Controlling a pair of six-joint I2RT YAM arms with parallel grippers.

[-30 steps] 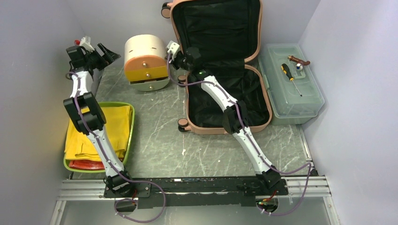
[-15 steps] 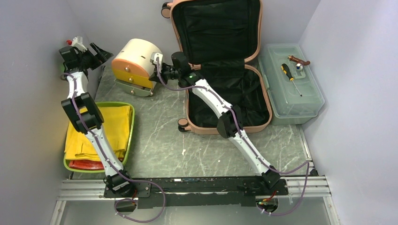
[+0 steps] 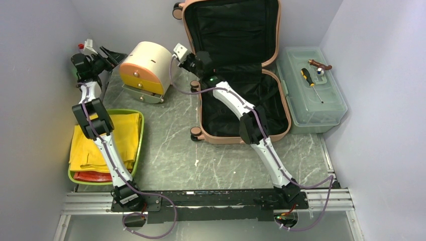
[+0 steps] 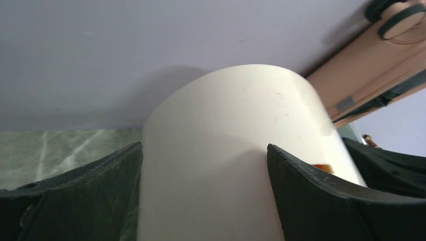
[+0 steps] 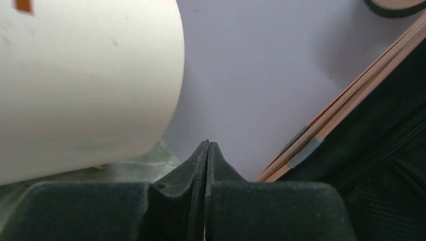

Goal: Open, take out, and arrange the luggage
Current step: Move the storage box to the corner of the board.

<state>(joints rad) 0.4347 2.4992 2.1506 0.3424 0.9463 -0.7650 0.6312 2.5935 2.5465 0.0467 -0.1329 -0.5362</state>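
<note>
Overhead, top view. Large salmon-pink hard-shell luggage (image 3: 236, 140): lies open at the back middle of the grey marbled desk (image 3: 171, 150), lid upright against the rear wall, black lining exposed, small dark wheels on its left side. Cream half-round box with orange-yellow drawers (image 3: 148, 70): tilted, just left of the luggage. Translucent grey-green plastic toolbox (image 3: 311, 108): closed, just right of the luggage, with a yellow-and-black screwdriver (image 3: 311, 83) on its lid. Green-rimmed tray (image 3: 141, 131): front left, holding a folded yellow cloth (image 3: 113, 138) over something red. Left pincer (image 3: 111, 54): at the box's left side. Right arm (image 3: 231, 100): reaches over the luggage's base, its wrist between box and lid.

Left wrist view. Left pincer spread wide, one dark finger in front of the box's curved cream back, the other to its left; contact cannot be told. Pink luggage shell and one wheel show at upper right.

Right wrist view. Right pincer (image 5: 206, 146): fingers pressed together, nothing between them, pointing at the pale wall. Cream box at upper left; luggage rim and black lining at right.
</note>
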